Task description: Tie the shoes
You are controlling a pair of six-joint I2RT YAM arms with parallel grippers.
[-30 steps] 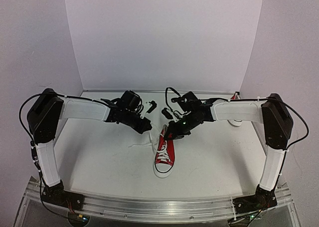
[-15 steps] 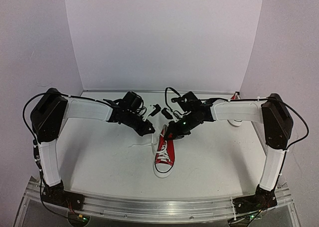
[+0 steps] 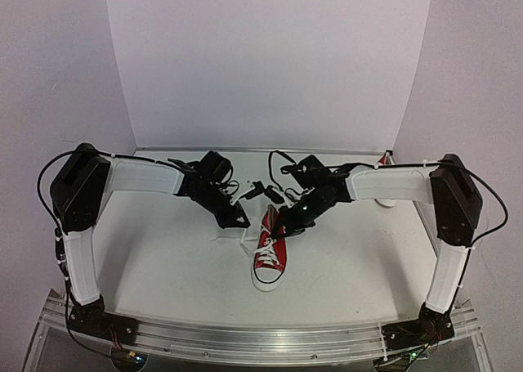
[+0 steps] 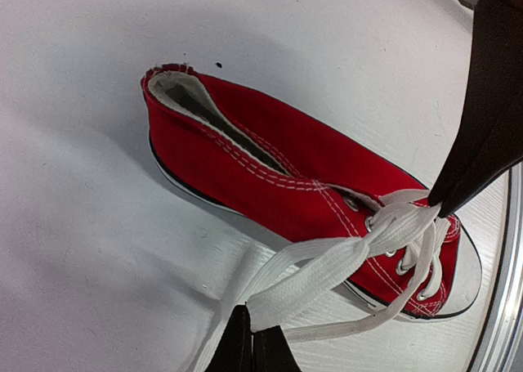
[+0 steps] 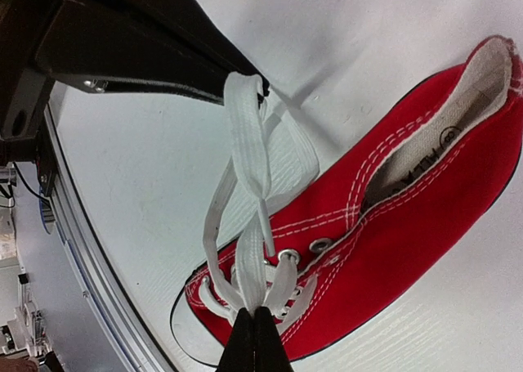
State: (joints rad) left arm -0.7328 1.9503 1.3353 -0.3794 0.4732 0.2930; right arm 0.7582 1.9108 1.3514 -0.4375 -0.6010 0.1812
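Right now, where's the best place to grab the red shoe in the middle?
Probably the open heel collar of the red canvas sneaker, coming from above at its far end. It sits sole-down with the opening facing up, so a finger fits inside. The front is crowded: the left tool and the right tool pinch its white laces there.

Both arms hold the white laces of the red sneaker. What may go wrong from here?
The small red canvas sneaker lies loose on the white table; pulling the flat white laces may drag or tip it. Both jaws pinch the laces only at their tips, so a lace may slip out. The left arm and right arm work close together and may collide.
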